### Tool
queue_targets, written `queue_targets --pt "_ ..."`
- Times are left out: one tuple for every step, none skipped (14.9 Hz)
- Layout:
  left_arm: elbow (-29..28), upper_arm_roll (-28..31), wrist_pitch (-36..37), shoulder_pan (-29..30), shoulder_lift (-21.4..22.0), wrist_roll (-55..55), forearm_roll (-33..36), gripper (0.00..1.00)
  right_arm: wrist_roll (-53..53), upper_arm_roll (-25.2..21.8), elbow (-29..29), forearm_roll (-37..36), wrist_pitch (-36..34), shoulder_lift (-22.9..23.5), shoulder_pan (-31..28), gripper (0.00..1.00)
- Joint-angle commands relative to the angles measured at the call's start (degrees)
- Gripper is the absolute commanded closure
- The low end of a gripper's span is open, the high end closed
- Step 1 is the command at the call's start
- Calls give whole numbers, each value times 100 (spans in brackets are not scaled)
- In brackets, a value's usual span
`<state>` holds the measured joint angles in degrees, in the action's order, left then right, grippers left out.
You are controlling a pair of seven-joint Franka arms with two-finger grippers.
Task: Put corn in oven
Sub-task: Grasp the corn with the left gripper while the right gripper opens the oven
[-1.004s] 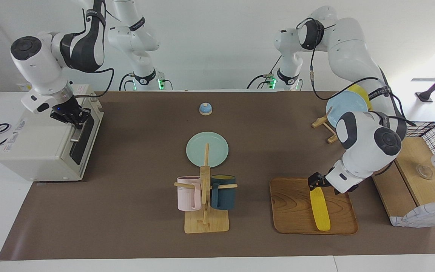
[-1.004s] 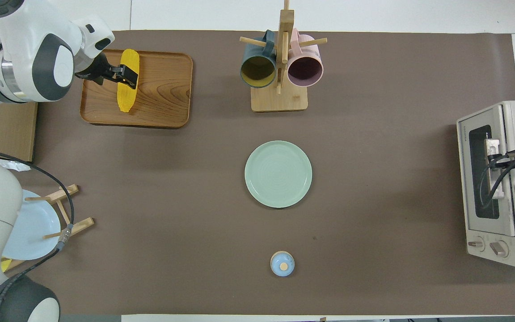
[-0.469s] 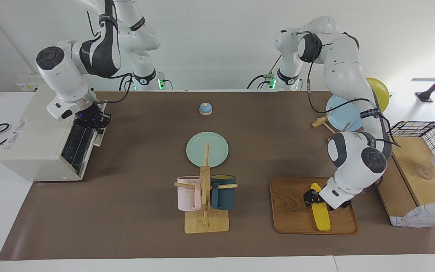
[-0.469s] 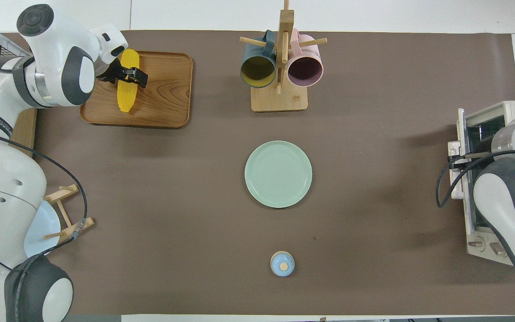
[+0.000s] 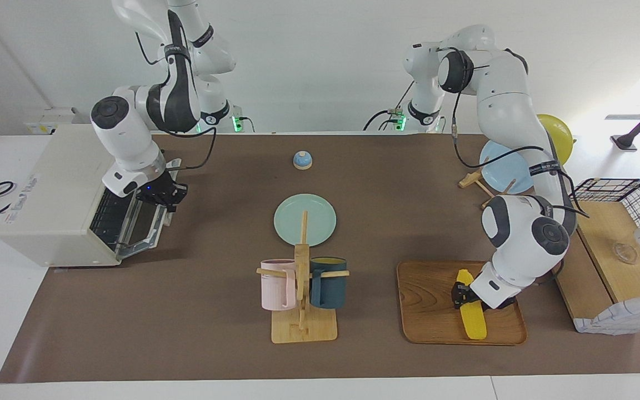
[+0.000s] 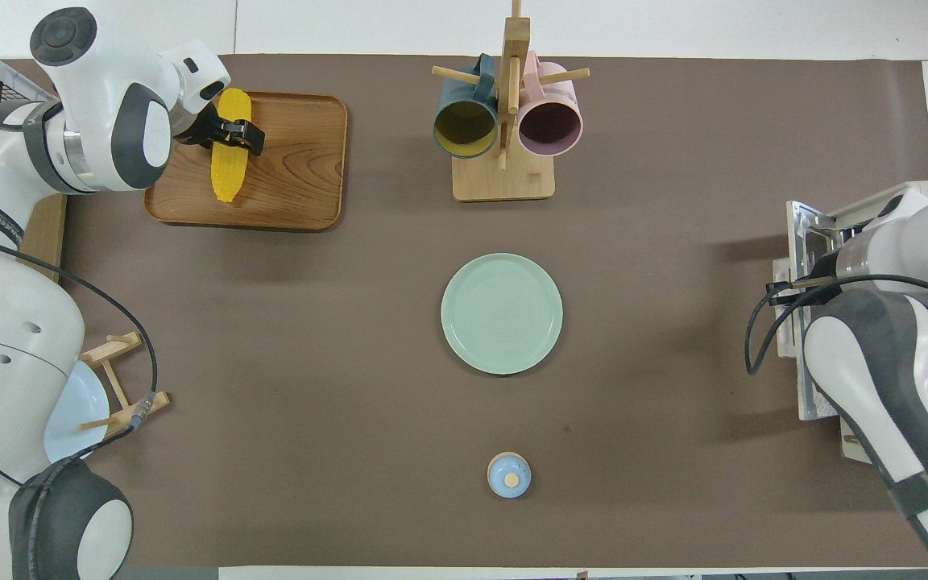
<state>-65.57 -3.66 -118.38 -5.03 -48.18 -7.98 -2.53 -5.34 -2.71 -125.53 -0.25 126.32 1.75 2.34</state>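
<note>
The yellow corn [image 5: 473, 315] lies on a wooden tray [image 5: 428, 303] at the left arm's end of the table; it also shows in the overhead view [image 6: 229, 165]. My left gripper [image 5: 460, 294] is down at the corn, across its middle [image 6: 232, 134]. The cream oven [image 5: 48, 194] stands at the right arm's end. Its glass door [image 5: 143, 226] hangs partly open, and the dark inside with the rack shows. My right gripper [image 5: 163, 195] is shut on the door's handle. In the overhead view the right arm covers most of the oven, and only the door [image 6: 804, 242] shows.
A mug rack [image 5: 302, 289] with a pink and a dark blue mug stands mid-table. A green plate [image 5: 304, 219] and a small blue bell [image 5: 302, 160] lie nearer to the robots. A plate rack with a blue plate [image 5: 506, 166] and a wooden shelf with a wire basket [image 5: 620, 244] stand beside the tray.
My right gripper has pulled the oven door from shut to partly open, swinging it out and down. My left gripper has come down along the corn onto its middle; the corn has not moved.
</note>
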Motion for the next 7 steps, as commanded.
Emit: queue_targets --pt "185 -3 156 2 -78 -63 -98 100 242 -81 -313 -80 726 176 56 100" --pt "176 -3 305 -7 -8 -37 -194 100 279 -81 -349 -80 806 211 126 100" --pt "159 40 419 -16 149 -28 -386 100 288 -81 -384 -80 815 255 144 100" --pt "72 58 473 -59 368 -19 -510 100 288 -81 -410 -72 859 290 153 100" --pt "-60 58 613 -77 536 33 -529 100 288 -72 -419 -63 877 299 179 100" --pt "-183 50 762 -86 755 277 -520 100 288 -72 -419 -63 877 317 223 100" --pt "-376 41 789 -191 1009 671 -520 100 323 -72 -419 -28 894 404 249 100"
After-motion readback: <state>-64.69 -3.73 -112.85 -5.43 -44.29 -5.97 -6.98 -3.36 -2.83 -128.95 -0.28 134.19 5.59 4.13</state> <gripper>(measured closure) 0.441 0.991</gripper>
